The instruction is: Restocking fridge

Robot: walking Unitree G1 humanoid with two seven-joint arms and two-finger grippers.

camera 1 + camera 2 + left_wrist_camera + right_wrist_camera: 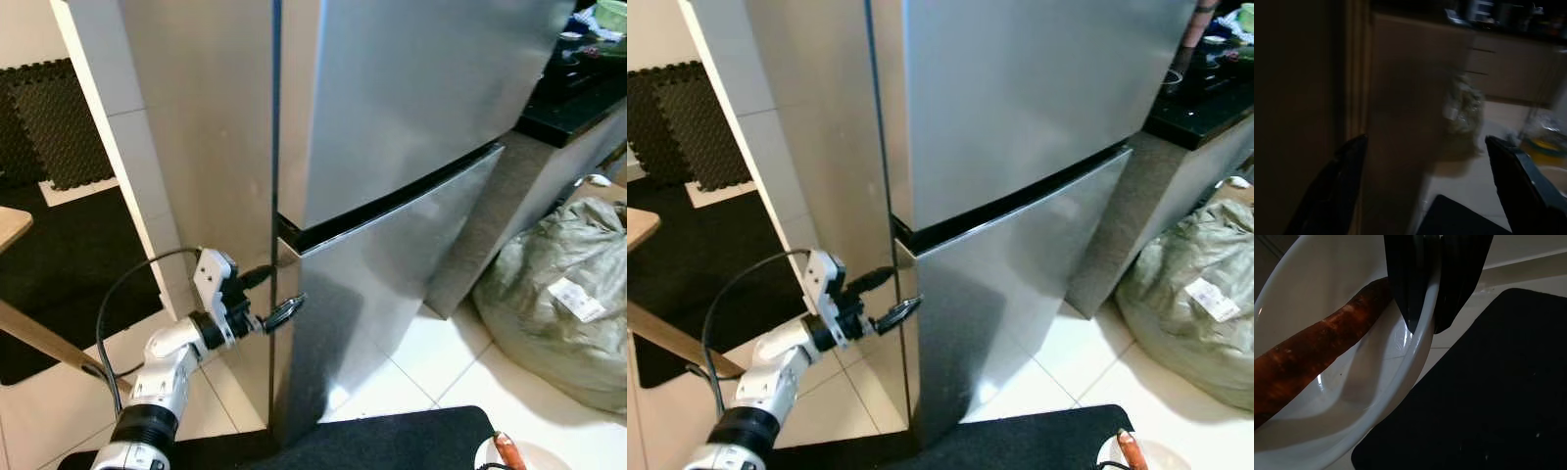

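The fridge [411,147] stood shut, a tall steel two-door unit with a dark seam between the upper door and the lower door [392,284]. Below the hinge-free edge of that seam, the left gripper [277,296] reached in with its fingers parted, both fingers near the side edge of the lower door. The left wrist view, dim and blurred, showed both fingers spread wide with the door's edge running between them.

The stock to go inside was a carrot [1317,352] lying in a white bowl [1327,431]. The right gripper [1423,325] was clamped on the bowl's rim, one finger inside and one outside, holding it low over a black mat [1488,396] on the tiled floor [460,372]. In the eye views the bowl and carrot peeked in at the lower edge, near the robot's right side.

By my reading, the step in hand was opening the fridge, with nothing yet put away. The next move called for the left fingers to catch the door's edge firmly and swing it outward, while the right arm kept the bowl level so the carrot would not roll out. A grey sack [558,294] slumped on the floor beside the fridge, near a dark surface [578,98].
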